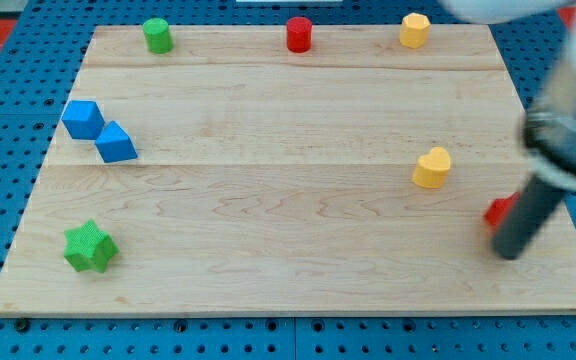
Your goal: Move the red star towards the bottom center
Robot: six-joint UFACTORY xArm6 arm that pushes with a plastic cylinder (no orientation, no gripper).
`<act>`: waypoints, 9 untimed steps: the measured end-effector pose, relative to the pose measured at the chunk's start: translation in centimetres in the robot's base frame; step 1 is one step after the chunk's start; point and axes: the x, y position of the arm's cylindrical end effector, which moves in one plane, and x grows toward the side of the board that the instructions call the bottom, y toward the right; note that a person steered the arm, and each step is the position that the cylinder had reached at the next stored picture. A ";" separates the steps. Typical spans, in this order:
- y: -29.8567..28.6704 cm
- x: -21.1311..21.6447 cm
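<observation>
A pale wooden worktop [268,120] of joined planks fills the view under even light. Around the worktop on every side lies a blue perforated base [8,60].

my tip [509,254] close to red star [499,211], yellow block [432,167] nearby

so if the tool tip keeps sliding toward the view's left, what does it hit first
Probably the red star, close to my tip at its upper left; beyond it the board looks free toward the green star, though depth is unclear.
</observation>
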 end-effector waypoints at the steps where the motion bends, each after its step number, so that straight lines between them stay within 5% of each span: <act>1: 3.1 1.0; 2: 5.6 2.5; 3: 5.6 -3.5; 6: -15.3 -1.8; 8: -11.6 -3.9; 9: -18.6 -4.4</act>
